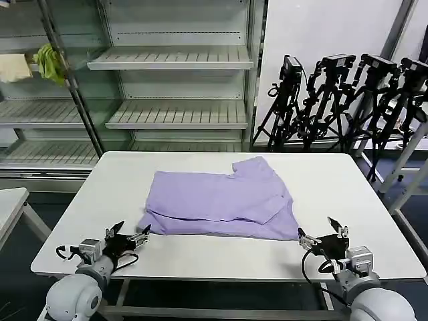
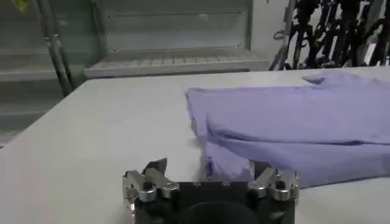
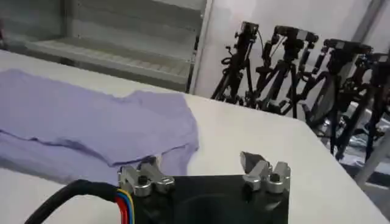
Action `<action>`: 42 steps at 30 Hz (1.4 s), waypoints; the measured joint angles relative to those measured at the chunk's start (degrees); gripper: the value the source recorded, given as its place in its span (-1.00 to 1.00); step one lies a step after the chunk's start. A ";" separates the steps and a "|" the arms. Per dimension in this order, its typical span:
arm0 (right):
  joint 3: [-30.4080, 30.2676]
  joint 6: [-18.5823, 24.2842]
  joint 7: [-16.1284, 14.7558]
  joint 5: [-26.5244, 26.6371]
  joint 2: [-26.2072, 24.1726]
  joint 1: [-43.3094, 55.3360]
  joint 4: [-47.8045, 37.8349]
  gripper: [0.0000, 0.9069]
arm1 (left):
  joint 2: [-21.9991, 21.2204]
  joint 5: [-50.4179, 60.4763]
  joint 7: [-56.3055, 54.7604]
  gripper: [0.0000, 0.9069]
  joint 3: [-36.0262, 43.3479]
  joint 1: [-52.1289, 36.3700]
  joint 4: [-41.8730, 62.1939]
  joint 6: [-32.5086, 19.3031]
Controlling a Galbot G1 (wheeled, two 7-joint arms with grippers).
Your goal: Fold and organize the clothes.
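Observation:
The clothes are one lavender T-shirt [image 1: 221, 197], lying partly folded and flat at the middle of the white table [image 1: 334, 180]. My left gripper [image 1: 134, 229] rests low at the shirt's near left corner, open. In the left wrist view the shirt [image 2: 292, 128] spreads ahead, and its near corner reaches in between the fingers of the left gripper [image 2: 207, 165]. My right gripper [image 1: 317, 229] sits at the shirt's near right corner, also open. In the right wrist view the shirt [image 3: 91, 122] ends at one fingertip of the right gripper [image 3: 200, 162], and the other stands over bare table.
Metal shelving [image 1: 174, 60] stands behind the table, with a yellow-green cloth [image 1: 48, 61] and a pale cream cloth [image 1: 13, 67] at its far left. Black tripods [image 1: 348, 93] crowd the back right. A second small table [image 1: 10, 200] sits at the left.

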 measured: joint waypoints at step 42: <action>-6.90 2.28 -1.73 -6.83 3.53 1.15 -7.49 -1.00 | -2.53 1.50 1.96 -0.93 -0.77 2.23 -0.54 -1.19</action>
